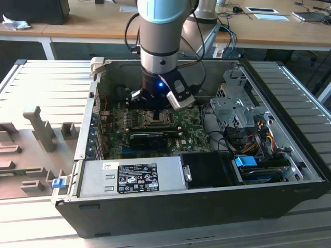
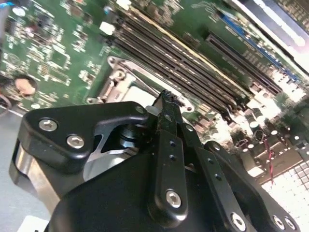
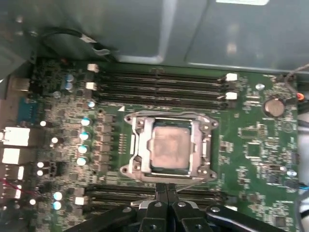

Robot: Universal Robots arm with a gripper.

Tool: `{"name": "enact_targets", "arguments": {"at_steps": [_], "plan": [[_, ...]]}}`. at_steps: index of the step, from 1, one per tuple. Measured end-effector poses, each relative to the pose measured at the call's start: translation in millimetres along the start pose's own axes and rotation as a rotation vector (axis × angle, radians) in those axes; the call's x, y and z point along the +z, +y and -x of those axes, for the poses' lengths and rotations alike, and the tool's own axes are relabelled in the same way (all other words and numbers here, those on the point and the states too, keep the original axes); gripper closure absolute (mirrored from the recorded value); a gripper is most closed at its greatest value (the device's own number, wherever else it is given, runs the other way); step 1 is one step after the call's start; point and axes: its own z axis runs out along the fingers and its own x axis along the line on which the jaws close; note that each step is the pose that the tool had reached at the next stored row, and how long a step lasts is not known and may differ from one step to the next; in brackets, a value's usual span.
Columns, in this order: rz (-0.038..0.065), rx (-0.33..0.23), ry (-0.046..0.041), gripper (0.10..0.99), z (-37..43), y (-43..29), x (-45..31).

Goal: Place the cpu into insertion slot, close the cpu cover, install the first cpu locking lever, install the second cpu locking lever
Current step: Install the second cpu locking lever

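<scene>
In the first wrist view the cpu (image 3: 169,147) lies flat in the insertion slot (image 3: 166,117), pale grey face up. The silvery cpu cover (image 3: 138,145) is folded down around it as a frame. My gripper (image 3: 166,189) is shut, its two black fingers pressed together at the socket's edge beside the memory slots, with nothing visible between them. A thin metal lever wire (image 3: 190,182) runs along that edge next to the fingertips. In the second wrist view the gripper (image 2: 166,99) tips hover over the socket's rim (image 2: 120,72). In the exterior view the gripper (image 1: 156,110) hangs just above the socket (image 1: 155,122).
Memory slots (image 3: 159,82) flank the socket on two sides. A long black card (image 1: 150,138) lies across the green board (image 1: 189,126). The power supply (image 1: 132,178), the drive cage (image 1: 232,106) with its cables, and the case walls (image 1: 85,134) hem the arm in.
</scene>
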Motion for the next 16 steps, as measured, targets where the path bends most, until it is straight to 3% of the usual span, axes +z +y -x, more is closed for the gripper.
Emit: {"name": "enact_targets", "arguments": {"at_steps": [3,6,10,13,15,16], "plan": [[0.001,-0.001,0.0002,0.980,-7.0,-0.4,5.2],[0.001,-0.005,0.0006,0.980,-8.8,-1.1,11.4],[0.003,-0.023,0.0028,0.980,-15.7,-2.7,26.1],[0.019,-0.029,0.0024,0.980,-19.7,-5.4,28.0],[0.043,-0.029,0.0002,0.980,-20.8,-9.2,27.8],[0.062,-0.028,-0.0014,0.980,-21.6,-11.9,27.7]]}}
